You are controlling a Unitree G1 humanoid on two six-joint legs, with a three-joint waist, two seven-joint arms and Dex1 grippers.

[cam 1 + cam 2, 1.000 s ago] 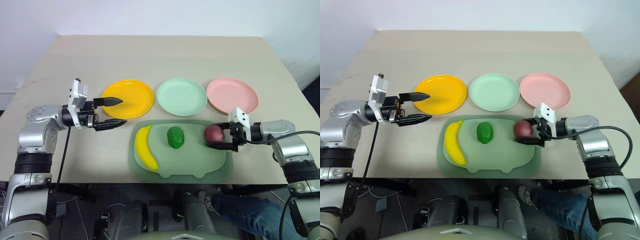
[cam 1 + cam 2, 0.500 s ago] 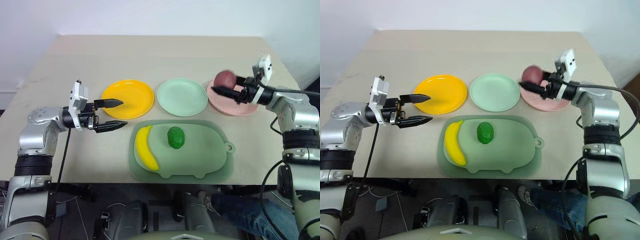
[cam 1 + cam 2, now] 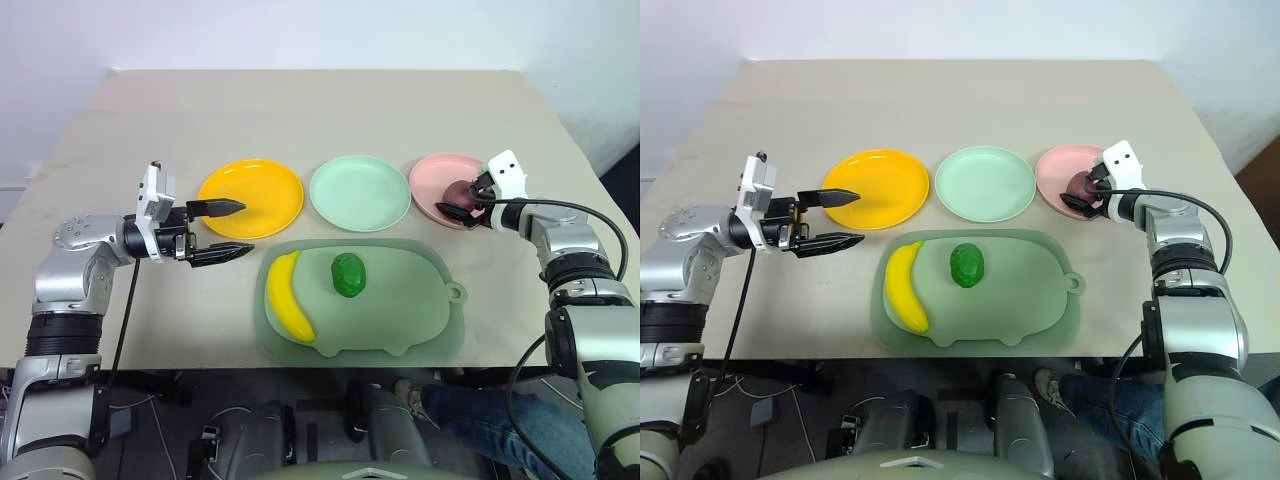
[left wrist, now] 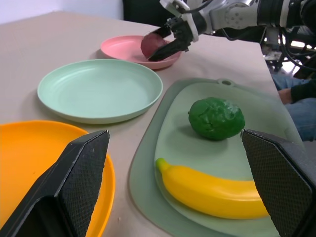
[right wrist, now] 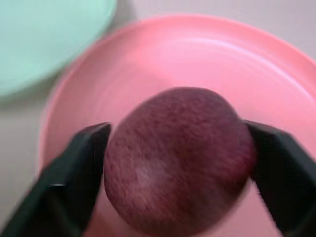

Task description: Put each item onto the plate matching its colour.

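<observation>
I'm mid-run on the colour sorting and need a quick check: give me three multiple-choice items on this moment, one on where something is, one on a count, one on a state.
1. Where is the maroon fruit?
A. over the pink plate, between the right gripper's fingers
B. on the green tray
C. on the mint plate

2. How many items lie on the pig-shaped tray?
A. one
B. two
C. three

3. What state is the left gripper in?
A. shut on the banana
B. open and holding nothing
C. shut and holding nothing

Answers:
1. A: the right wrist view shows the fruit over pink, a finger on each side.
2. B: the banana and the green fruit.
3. B: its fingers stand apart by the yellow plate.
</observation>
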